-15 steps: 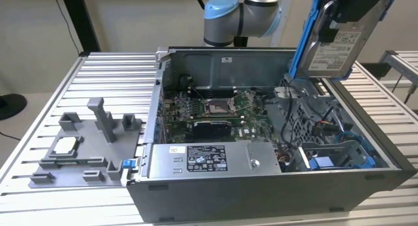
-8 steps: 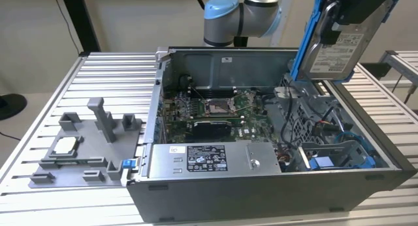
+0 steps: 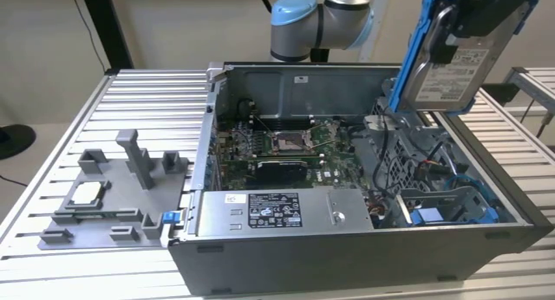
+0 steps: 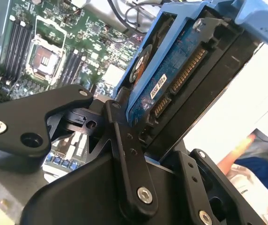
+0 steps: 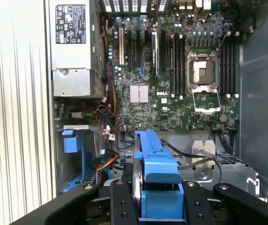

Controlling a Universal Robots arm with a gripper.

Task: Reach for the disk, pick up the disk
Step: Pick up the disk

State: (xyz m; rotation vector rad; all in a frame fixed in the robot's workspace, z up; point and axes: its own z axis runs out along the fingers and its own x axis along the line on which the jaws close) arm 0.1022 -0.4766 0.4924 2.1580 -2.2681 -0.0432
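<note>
I have the disk (image 3: 451,69) clamped between my fingers (image 4: 124,154), lifted clear above the open computer case (image 3: 347,248) at the exterior view's upper right, its white-labelled silver face turned toward that camera and its blue bracket (image 3: 414,60) framing the edges. My gripper (image 3: 485,17) closes on it from above there, dark against the top of the bracket. The second wrist view gives what the outside camera cannot: the underside of the disk (image 4: 171,79), a blue circuit board with a row of gold connector contacts, wedged tight between my black fingers, with the motherboard (image 4: 45,51) far below and its empty processor socket (image 4: 42,58) in sight. The first wrist view looks straight down past the bracket's blue edge (image 5: 155,161), held between my two finger bases, onto the inside of the case: the motherboard (image 5: 171,79) with its memory slots, the power supply (image 5: 73,47) with a black label beside it, a bundle of coloured wires (image 5: 103,115), and a blue drive bay (image 5: 73,140) standing open. Only the exterior view takes in the grey fixture on the slatted metal table (image 3: 139,99) at the exterior view's left of the case, where a small square silver chip (image 3: 87,193) rests in its seat, well apart from me.
</note>
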